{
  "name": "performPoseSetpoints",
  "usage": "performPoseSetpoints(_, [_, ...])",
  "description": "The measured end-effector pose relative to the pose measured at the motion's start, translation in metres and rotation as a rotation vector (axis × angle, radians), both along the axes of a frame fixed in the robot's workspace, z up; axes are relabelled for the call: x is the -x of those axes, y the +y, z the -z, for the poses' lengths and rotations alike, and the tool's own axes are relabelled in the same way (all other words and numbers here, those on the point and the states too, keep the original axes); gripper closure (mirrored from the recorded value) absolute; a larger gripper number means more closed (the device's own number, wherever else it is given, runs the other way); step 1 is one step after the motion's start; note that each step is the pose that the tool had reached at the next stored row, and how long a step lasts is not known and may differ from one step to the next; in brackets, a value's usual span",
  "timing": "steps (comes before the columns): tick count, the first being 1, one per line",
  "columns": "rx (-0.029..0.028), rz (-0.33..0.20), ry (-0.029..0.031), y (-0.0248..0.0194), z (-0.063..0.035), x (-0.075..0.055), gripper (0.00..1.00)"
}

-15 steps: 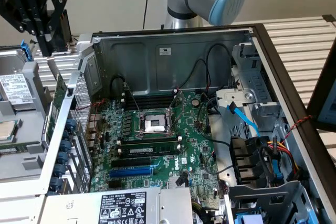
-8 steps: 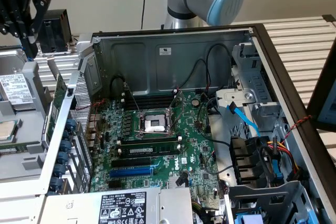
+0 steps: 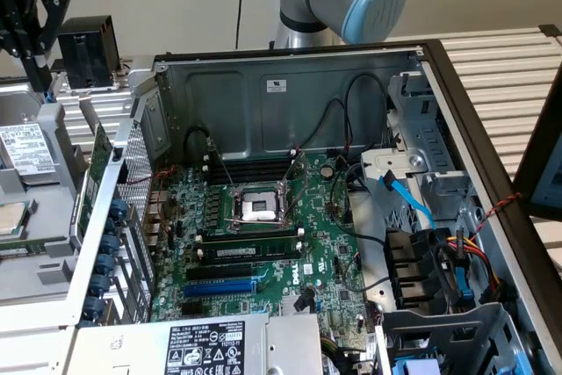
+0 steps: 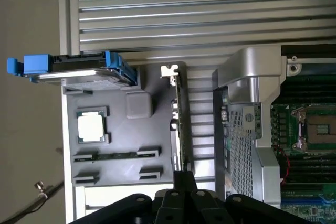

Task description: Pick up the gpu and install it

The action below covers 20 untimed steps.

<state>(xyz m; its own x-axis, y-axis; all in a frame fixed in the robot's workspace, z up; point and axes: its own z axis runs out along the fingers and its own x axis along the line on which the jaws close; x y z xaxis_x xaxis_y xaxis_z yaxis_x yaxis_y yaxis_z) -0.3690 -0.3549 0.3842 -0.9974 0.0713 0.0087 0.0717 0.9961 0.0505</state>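
In the exterior view the case (image 3: 263, 94) lies on its side with the lid off, so the motherboard (image 3: 316, 217) faces up. I judge this leaves its slots free for a card coming straight down. The gpu (image 3: 95, 169) stands on its long edge along the tray (image 3: 48, 125) edge nearest the case, just beside the case's perforated rear wall. Stood so, its thin upper edge is offered to a pinch from above. The fingers (image 3: 35, 66) hang high toward the exterior view's left, pressed together with nothing between them, clear of the card. In the wrist view the gpu (image 4: 181, 124) shows edge-on as a narrow green strip, its silver bracket (image 4: 170, 70) at the end far from the fingers (image 4: 179, 182). They are drawn fully together and empty, in line with the strip's length over its bracketless end. They look to be above it rather than touching.
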Motion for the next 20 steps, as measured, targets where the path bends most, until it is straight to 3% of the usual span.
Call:
performPoseSetpoints(12, [-0.0001,0.0,-0.0002,0.0,0.0001,0.0,0.89])
performPoseSetpoints(17, [0.0,0.0,-0.0013,0.0009,0.0016,0.008,0.89])
performPoseSetpoints(18, [-0.0001,0.0,-0.0031,0.0009,0.0024,0.01,0.89])
performPoseSetpoints(20, [-0.0007,0.0,-0.0163,0.0009,0.0039,0.013,0.89])
